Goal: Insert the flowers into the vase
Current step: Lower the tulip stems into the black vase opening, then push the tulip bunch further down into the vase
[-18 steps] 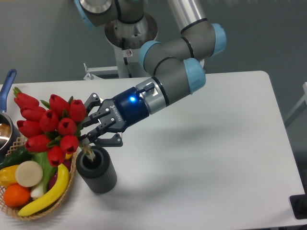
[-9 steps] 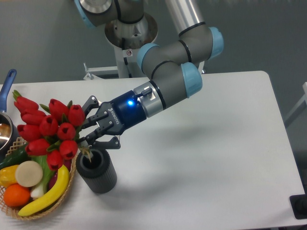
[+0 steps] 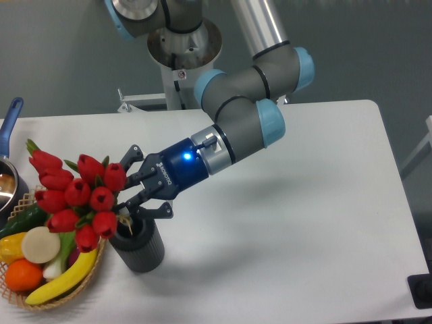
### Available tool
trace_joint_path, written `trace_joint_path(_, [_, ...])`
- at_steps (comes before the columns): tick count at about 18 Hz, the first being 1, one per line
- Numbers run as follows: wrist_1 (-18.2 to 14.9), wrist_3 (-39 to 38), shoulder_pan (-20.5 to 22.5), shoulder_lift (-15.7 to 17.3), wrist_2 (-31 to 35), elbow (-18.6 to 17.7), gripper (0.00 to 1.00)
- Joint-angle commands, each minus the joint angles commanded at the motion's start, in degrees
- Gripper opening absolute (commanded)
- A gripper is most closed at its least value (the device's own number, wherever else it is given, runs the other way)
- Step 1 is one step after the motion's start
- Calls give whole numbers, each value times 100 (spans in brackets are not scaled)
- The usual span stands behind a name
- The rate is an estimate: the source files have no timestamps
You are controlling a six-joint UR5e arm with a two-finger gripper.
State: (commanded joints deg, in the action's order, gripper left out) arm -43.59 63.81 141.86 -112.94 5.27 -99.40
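The flowers (image 3: 75, 194), a bunch of red tulips with green leaves, lean out to the left with their stem ends at the mouth of the vase (image 3: 138, 246). This dark grey ribbed vase stands upright on the table's front left. My gripper (image 3: 129, 192) reaches in from the right just above the vase rim and is shut on the flowers' stems. The stem tips seem to dip into the vase opening; how deep is hidden by the fingers.
A wicker basket (image 3: 86, 275) with a banana (image 3: 67, 275), an orange and other produce sits just left of the vase, under the blooms. A pot with a blue handle (image 3: 9, 121) is at the left edge. The arm's base (image 3: 182, 50) stands behind the table.
The gripper and the flowers have shifted slightly right and down, bringing the stems closer over the vase mouth. The vase has not moved.
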Motion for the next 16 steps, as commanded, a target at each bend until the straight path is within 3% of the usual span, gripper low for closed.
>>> trace_joint_path(16, [0, 535, 9, -229, 70, -263, 33])
